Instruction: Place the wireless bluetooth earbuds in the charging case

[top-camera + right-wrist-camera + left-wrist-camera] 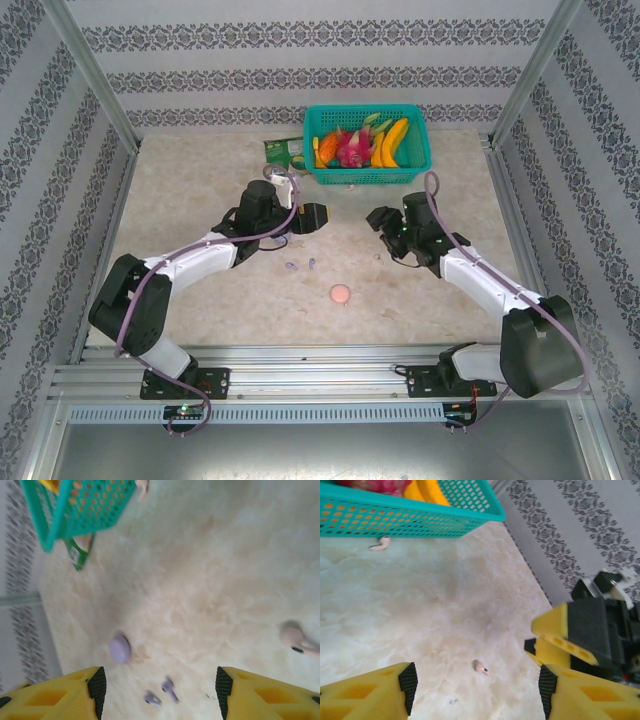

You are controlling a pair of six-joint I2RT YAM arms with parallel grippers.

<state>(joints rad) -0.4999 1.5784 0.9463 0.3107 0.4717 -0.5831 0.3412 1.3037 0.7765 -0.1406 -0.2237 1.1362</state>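
Between the open fingers of my left gripper (477, 690) a pale pink earbud (480, 668) lies on the marble table, untouched. My left gripper (305, 215) hovers at mid table, facing my right gripper (378, 220), whose yellow and black body (580, 635) also appears at the right of the left wrist view. My right gripper (160, 692) is open over the table. Two lavender earbuds (169, 687) (300, 265) lie between its fingers, near a round lavender charging case (120, 648). A pink earbud (295, 637) lies to the right. A round pink case (340, 294) sits nearer the front.
A teal basket (420, 165) of toy fruit stands at the back centre, with a green packet (283, 152) on its left. Another pink earbud (381, 543) lies against the basket's front wall. Patterned walls and metal posts close in the table on three sides.
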